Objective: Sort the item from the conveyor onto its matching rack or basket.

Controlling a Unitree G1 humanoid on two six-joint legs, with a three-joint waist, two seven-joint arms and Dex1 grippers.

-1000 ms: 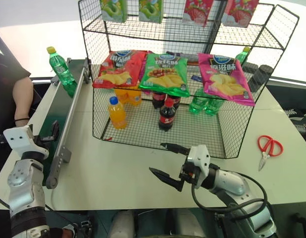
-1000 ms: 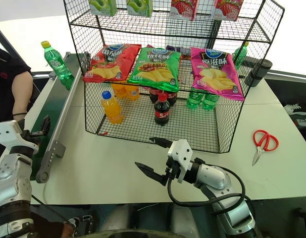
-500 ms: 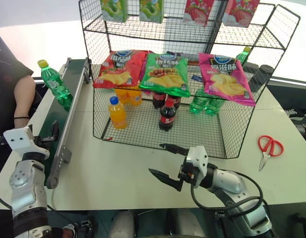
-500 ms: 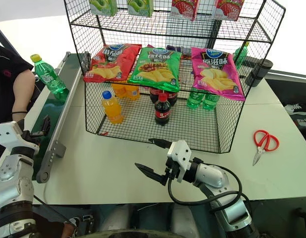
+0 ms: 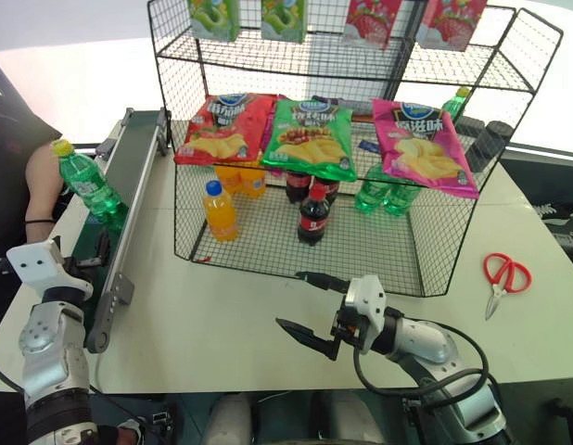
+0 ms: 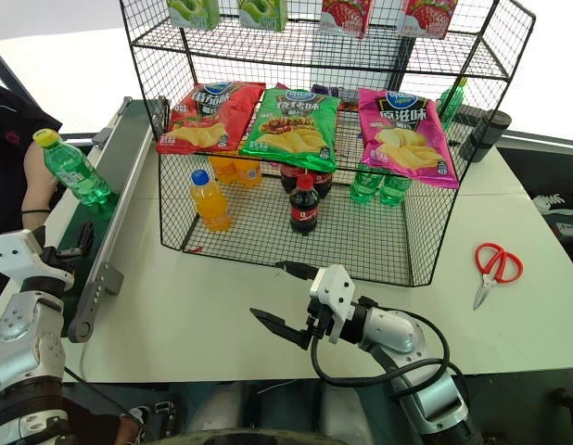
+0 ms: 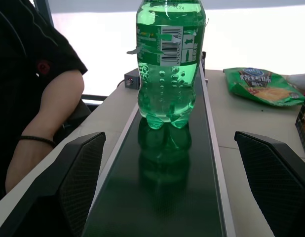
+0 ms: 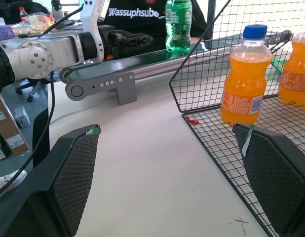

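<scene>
A green soda bottle [image 5: 86, 184] with a yellow cap stands upright on the dark green conveyor [image 7: 162, 197], at the table's left side. My left gripper [image 5: 92, 258] is open at the belt's near end, facing the bottle [image 7: 167, 64] from a short way off without touching it. My right gripper [image 5: 290, 298] hangs open over the bare table in front of the black wire rack [image 5: 453, 222], with nothing between its fingers. Green bottles [image 5: 384, 195] of the same kind stand on the rack's bottom tier at the right.
Chip bags [image 5: 310, 139] lie on the rack's middle tier, with orange-drink bottles [image 5: 218, 209] and cola bottles [image 5: 311, 215] below. Snack packs hang along the top. Red scissors [image 5: 502, 275] lie at the table's right. A person's arm [image 5: 41, 185] is beside the conveyor.
The green bottle has travelled along the belt toward my left gripper. Both grippers have stayed where they were, open.
</scene>
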